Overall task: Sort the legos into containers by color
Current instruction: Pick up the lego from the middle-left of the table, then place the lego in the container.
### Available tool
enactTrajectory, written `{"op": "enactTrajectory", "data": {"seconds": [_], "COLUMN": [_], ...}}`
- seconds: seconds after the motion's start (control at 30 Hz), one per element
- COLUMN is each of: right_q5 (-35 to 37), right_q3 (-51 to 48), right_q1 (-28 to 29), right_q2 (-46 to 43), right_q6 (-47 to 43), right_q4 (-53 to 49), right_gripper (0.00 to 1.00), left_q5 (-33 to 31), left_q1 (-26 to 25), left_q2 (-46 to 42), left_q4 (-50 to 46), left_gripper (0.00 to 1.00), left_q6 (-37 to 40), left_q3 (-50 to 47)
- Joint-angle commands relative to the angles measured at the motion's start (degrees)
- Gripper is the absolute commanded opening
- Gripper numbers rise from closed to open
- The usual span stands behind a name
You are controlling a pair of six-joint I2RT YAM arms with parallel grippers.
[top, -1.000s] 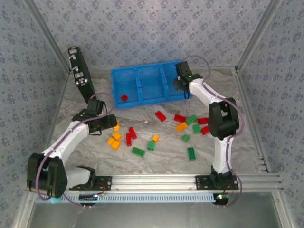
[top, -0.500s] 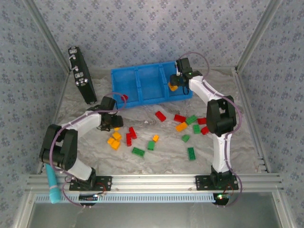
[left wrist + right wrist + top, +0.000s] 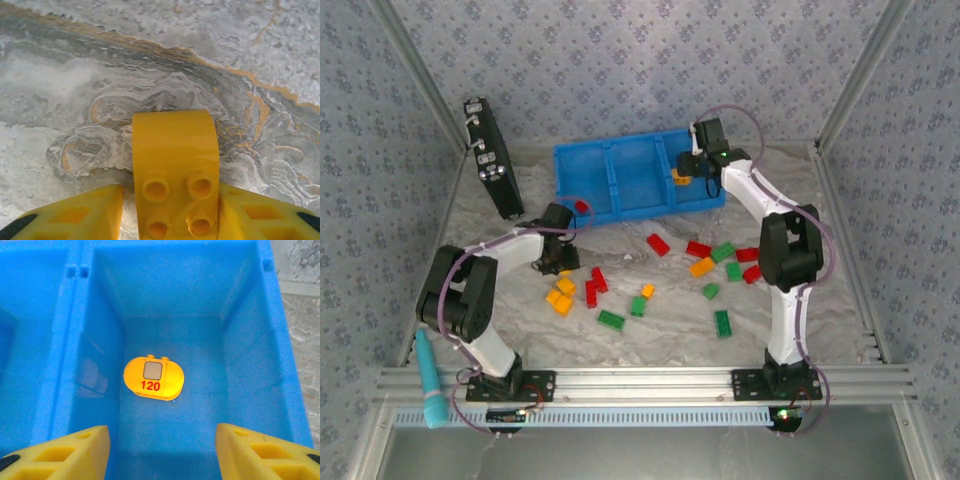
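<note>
Drop and pick.
Right fingers (image 3: pixel 65 450) have released the orange "120" piece (image 3: pixel 154 378) into the right compartment (image 3: pixel 250 340); left fingers (image 3: pixel 75 217) now close around a yellow brick (image 3: pixel 175 165).

Tray (image 3: pixel 640 180) bright blue. Legos (image 3: pixel 658 244) red, green, orange-yellow. Tabletop (image 3: pixel 670 340) grey-white marbled, orange veins. Oval piece (image 3: pixel 154 378) yellow, red "120". Walls (image 3: pixel 620 60) blue-grey floral.

Left arm (image 3: pixel 505 248) folds low and forward, left tool (image 3: pixel 170 190) set narrow; right arm (image 3: pixel 750 190) stretches far forward, right tool (image 3: pixel 161 427) spread wide.
</note>
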Motion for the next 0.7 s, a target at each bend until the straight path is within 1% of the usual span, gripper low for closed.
{"op": "enactTrajectory", "data": {"seconds": [0.0,0.07,0.17,0.23,0.3,0.37,0.43,0.5,0.57,0.63,0.67], "right_q5": [-0.74,-0.39,0.17,-1.62,-6.17,-13.55,-18.45,-21.96,-25.59,-29.71,-31.82], "right_q3": [-1.98,-3.01,-4.36,-5.36,-6.92,-9.86,-12.39,-14.37,-17.02,-20.14,-21.7], "right_q1": [0.12,0.17,0.13,-0.03,-0.32,-0.87,-0.97,-0.82,-0.37,0.28,0.95], "right_q2": [-4.98,-6.14,-7.8,-9.11,-10.73,-13.26,-15.71,-17.99,-20.54,-22.9,-24.03], "right_q6": [-0.41,-0.5,-0.76,-1.05,-1.96,-2.33,-0.79,1.45,4.99,9.05,11.37], "right_q4": [1.64,1.7,1.57,1.69,2.61,4.79,6.71,8.05,10.34,13.99,16.22], "right_gripper": [0.6,0.6,0.6,0.6,0.61,0.61,0.62,0.62,0.62,0.62,0.62], "left_q5": [0.99,1.55,2.82,6.05,12.01,17.65,22.74,27.15,32.13,34.41,34.49], "left_q1": [-0.29,-0.34,-0.39,-0.38,-0.38,-0.38,-0.38,-0.55,-0.98,-1.41,-1.86], "left_q2": [1.59,1.59,0.88,-1.2,-4.32,-8.21,-11.86,-16.24,-22.7,-28.74,-31.45], "left_q4": [0.92,1.22,0.73,1.5,1.41,-0.53,-2.5,-2.41,2.68,9.2,12.05], "left_gripper": [0.4,0.34,0.28,0.24,0.19,0.15,0.13,0.13,0.14,0.15,0.15], "left_q6": [-0.37,-0.11,1.36,5.02,10.6,15.83,19.96,22.78,24.96,25.49,25.93], "left_q3": [0.03,-0.11,-0.17,-0.11,1.0,3.45,5.95,7.35,5.57,2.64,1.42]}}
